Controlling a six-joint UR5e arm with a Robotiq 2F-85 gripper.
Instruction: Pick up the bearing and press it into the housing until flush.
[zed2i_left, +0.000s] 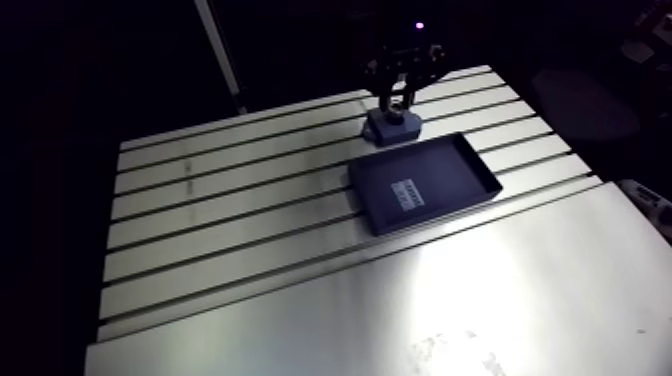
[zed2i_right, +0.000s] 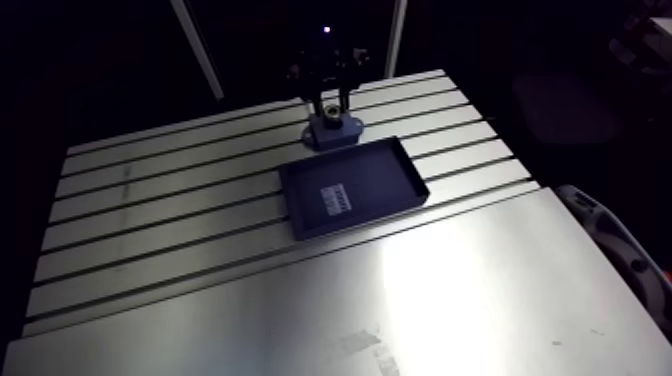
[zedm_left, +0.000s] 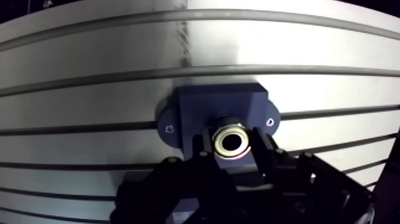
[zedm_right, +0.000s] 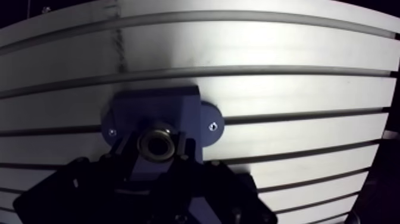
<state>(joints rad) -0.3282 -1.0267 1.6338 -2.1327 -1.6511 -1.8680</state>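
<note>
Claw (zedm_left: 231, 146): clenched on the bearing; it comes down from above and stands right over the housing, as the arm view shows.
Fingers (zedm_left: 262, 150): dark, one on each side of the bearing, pressed against its outer wall.
Bearing (zedm_left: 231, 142): a small pale metal ring with a dark bore, held between the fingers at their tips, its open face turned up toward the wrist camera.
Bearing to housing: the ring sits just above the housing's block, at the edge nearest the claw. I cannot tell whether it touches the block or has entered any bore.
Housing (zedm_left: 220, 102): a dark blue block directly under and just ahead of the claw, lying flat, with a rounded ear on each side.
Screws (zedm_left: 271, 121): one in each ear, flanking the fingers on either side.
Tabletop (zedm_left: 89, 89): pale aluminium with long dark slots that run crosswise under the claw; one slot passes beneath the housing.
Tray (zed2i_left: 455, 168): a shallow dark rectangle with a low rim, flat on the tabletop, just beside the housing and near the claw. It is seen whole only in the arm view.
Label (zed2i_left: 405, 191): a small pale patch on the tray's floor, too small to read.
</note>
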